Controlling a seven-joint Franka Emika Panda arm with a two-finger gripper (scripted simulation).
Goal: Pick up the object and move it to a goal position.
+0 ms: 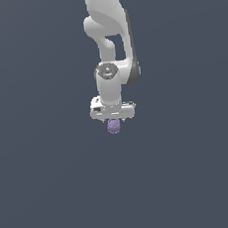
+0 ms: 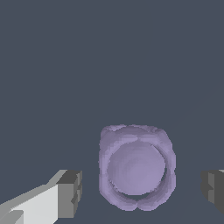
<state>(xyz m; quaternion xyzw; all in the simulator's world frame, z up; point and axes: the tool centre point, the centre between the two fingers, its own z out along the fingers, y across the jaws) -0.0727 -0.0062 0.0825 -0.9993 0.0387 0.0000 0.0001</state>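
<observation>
The object [image 2: 136,168] is a small light-purple rounded lump with a lumpy rim. In the wrist view it sits between my two dark fingertips [image 2: 71,192], with a gap on each side, so nothing grips it. My gripper [image 2: 142,190] is open. In the exterior view the object [image 1: 114,127] shows just below the white hand of my gripper [image 1: 113,120], which points straight down over it. The fingers themselves are hard to make out in that view.
The white arm [image 1: 110,31] rises from the hand toward the top of the exterior view. All around is a plain dark blue-grey surface [image 1: 48,182] with no other objects or edges in sight.
</observation>
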